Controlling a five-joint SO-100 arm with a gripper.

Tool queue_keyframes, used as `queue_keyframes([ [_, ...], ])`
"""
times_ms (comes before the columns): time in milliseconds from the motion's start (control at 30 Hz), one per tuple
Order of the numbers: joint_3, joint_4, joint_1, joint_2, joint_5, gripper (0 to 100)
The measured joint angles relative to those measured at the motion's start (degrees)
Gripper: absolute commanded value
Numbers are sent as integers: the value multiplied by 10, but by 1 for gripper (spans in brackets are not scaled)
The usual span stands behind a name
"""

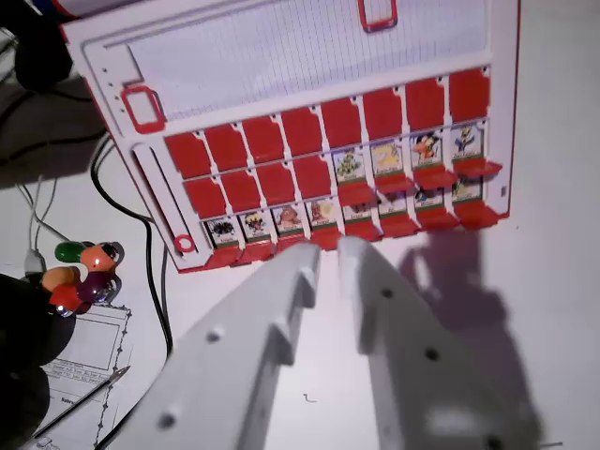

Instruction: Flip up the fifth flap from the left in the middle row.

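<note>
Hand (328, 251) hangs low in the wrist view, its two white fingers (292, 281) a narrow gap apart, holding nothing. Tips sit just short of the board's (281, 47) near edge, over the bare white table (553, 309). Board is a red-framed flap game, tilted in view; three rows of red flaps. Far row all is up. Middle row: four up at the wrist view's left, then four down with pictures showing. Fifth flap (348, 166) from the left in that row appears still down, showing a green figure, just beyond and slightly right of the fingertips. Near row all seems down. Judgement: flap is thin, light, stiff plastic on a hinge, smooth; no grasp needed, a fingertip under its free edge should tip it. Cable (155, 281) and coloured beads (84, 272) lie left, well apart.
</note>
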Motion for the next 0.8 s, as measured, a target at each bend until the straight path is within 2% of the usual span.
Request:
queue_keyframes([
  [567,-110,78,0,-219,41,2],
  [800,-133,80,0,-294,54,2],
])
